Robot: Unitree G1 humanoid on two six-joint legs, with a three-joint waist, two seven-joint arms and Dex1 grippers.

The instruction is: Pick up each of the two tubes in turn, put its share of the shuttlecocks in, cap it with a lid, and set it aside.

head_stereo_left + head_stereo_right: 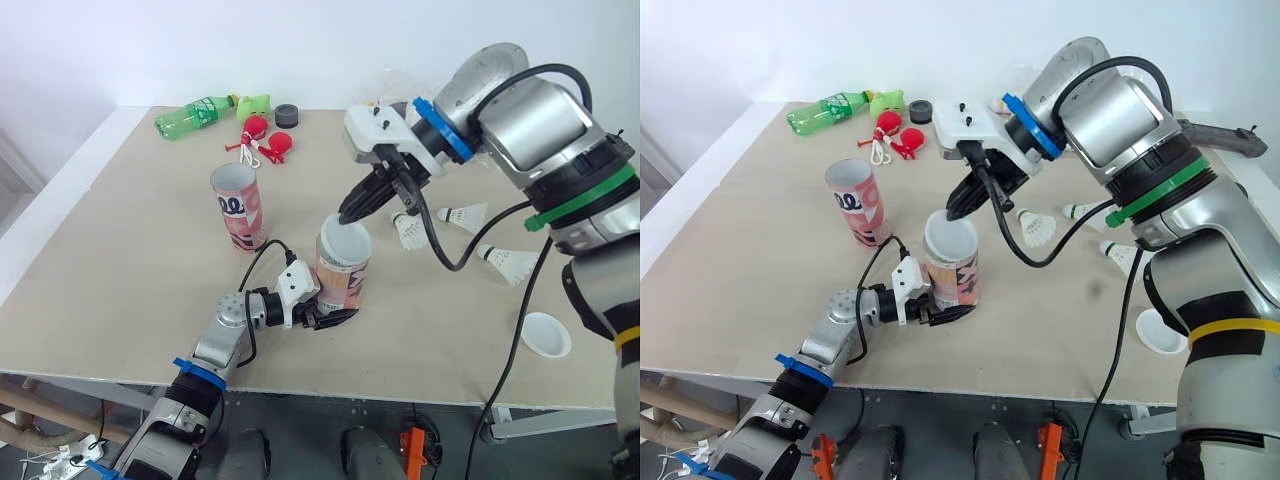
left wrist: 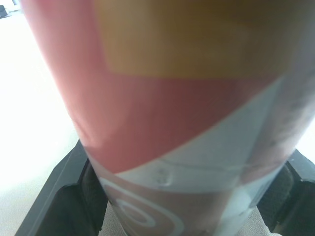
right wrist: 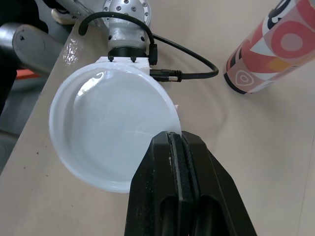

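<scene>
A pink patterned tube (image 1: 340, 280) stands upright near the table's front middle, and my left gripper (image 1: 335, 315) is shut on its lower part. In the left wrist view the tube (image 2: 172, 123) sits between the black fingers (image 2: 59, 191). A white lid (image 1: 345, 243) lies over the tube's mouth. My right gripper (image 1: 348, 214) comes down from the right and is shut on the lid's rim; the lid (image 3: 113, 132) shows round and white beyond that gripper (image 3: 177, 147). A second tube (image 1: 238, 207) stands open-topped to the left. Three shuttlecocks (image 1: 408, 230) lie to the right.
A spare white lid (image 1: 546, 334) lies near the front right edge. At the back left are a green bottle (image 1: 195, 115), red objects (image 1: 265, 140) and a black cap (image 1: 287, 116). My right arm's cable hangs over the shuttlecocks (image 1: 508, 262).
</scene>
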